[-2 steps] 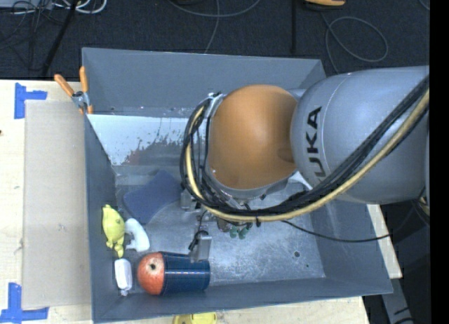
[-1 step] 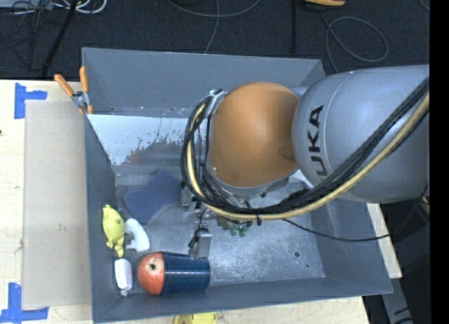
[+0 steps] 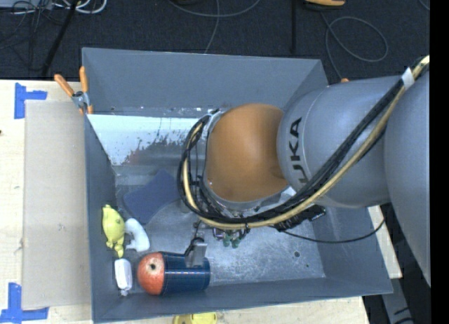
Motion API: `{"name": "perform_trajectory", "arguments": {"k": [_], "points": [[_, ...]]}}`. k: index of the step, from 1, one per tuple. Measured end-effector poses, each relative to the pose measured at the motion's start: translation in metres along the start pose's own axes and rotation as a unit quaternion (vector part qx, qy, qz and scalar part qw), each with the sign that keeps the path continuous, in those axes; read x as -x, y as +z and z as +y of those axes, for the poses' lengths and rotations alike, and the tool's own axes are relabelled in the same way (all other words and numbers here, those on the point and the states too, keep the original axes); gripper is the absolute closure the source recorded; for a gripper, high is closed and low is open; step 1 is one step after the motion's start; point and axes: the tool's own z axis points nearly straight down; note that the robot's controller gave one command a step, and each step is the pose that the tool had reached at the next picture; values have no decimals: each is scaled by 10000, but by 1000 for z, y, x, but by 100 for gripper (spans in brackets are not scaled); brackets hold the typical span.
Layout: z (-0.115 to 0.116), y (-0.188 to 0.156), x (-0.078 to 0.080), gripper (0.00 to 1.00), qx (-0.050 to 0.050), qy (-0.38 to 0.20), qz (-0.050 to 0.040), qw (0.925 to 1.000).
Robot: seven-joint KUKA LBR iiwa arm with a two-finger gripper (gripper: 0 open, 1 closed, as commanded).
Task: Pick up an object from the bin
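Lower left of the bin [image 3: 203, 77], yellow toy [image 3: 112, 228], red apple [image 3: 150, 273] touching a dark blue cylinder [image 3: 184, 278], gripper [image 3: 198, 249] just above that cylinder, mostly hidden under the orange wrist cover [image 3: 242, 151], its spread impossible to tell.

The grey arm [image 3: 337, 140] bears black letters "UKA", running up its side.

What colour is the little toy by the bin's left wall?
The toy is yellow, seen in the camera view.
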Motion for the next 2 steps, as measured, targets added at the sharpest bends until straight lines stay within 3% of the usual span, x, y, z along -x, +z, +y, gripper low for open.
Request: {"name": "perform_trajectory", "arguments": {"k": [1, 2], "points": [[-16, 43, -23, 0, -10, -260, 34, 9997], [-15, 55, -18, 0, -16, -157, 45, 9999]]}}
